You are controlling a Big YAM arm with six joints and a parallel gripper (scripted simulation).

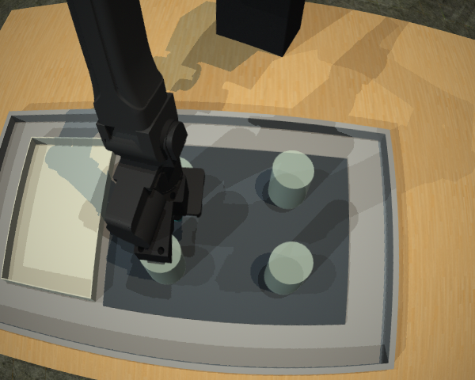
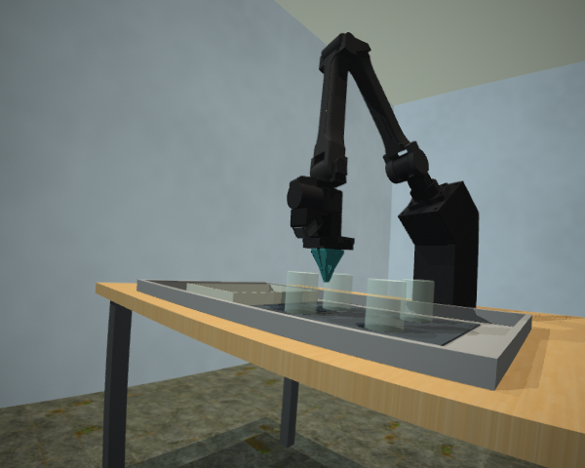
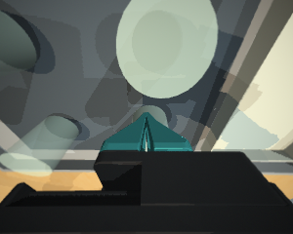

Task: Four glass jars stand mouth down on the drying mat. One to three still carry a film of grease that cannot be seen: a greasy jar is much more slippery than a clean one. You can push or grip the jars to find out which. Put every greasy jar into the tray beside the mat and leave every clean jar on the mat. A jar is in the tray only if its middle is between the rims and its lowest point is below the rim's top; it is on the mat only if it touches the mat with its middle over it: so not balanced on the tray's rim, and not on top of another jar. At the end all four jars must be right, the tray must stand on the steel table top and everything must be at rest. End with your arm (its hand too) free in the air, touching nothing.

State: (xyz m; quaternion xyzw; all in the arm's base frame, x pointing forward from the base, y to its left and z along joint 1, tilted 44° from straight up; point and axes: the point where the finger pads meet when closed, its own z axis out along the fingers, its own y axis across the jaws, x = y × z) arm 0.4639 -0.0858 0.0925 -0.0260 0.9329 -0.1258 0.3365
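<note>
Four pale glass jars stand mouth down on the dark drying mat point(image 1: 229, 294) point(image 2: 434, 330). The back right jar point(image 1: 293, 176) point(image 3: 39, 146) and the front right jar point(image 1: 289, 265) point(image 3: 10, 39) stand free. The front left jar point(image 1: 166, 271) point(image 2: 301, 292) point(image 3: 167, 46) is partly hidden under my wrist. The back left jar point(image 1: 187, 164) point(image 2: 340, 288) is almost wholly hidden by the arm. My gripper point(image 2: 326, 277) point(image 3: 146, 116) has teal fingers, shut on nothing. Its tip hangs between the two left jars, about level with their tops.
The cream tray point(image 1: 58, 212) point(image 2: 222, 292) stands left of the mat on the grey steel table top point(image 1: 368, 229), which has a raised rim point(image 2: 383, 347). The black robot base point(image 1: 258, 20) point(image 2: 444, 242) stands behind on the wooden table.
</note>
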